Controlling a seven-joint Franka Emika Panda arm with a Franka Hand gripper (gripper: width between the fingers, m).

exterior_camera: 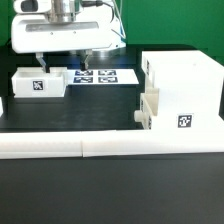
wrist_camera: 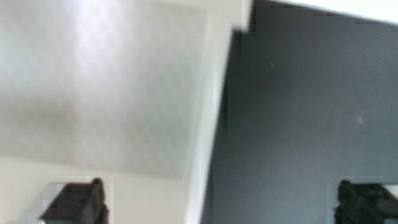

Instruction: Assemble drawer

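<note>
A small white drawer box (exterior_camera: 40,82) with a marker tag lies on the black table at the exterior view's left. My gripper (exterior_camera: 62,62) hangs just above it, open and empty. In the wrist view the gripper (wrist_camera: 219,203) is wide open: one dark fingertip (wrist_camera: 75,200) is over the white box surface (wrist_camera: 107,90), the other is over the black table (wrist_camera: 320,110). The box's edge runs between the fingers. A large white drawer casing (exterior_camera: 185,90) stands at the exterior view's right, with a smaller white panel (exterior_camera: 148,108) against its side.
The marker board (exterior_camera: 105,76) lies flat behind the small box, next to it. A long white rail (exterior_camera: 100,147) runs across the table's front. A white piece (exterior_camera: 2,106) shows at the exterior view's left edge.
</note>
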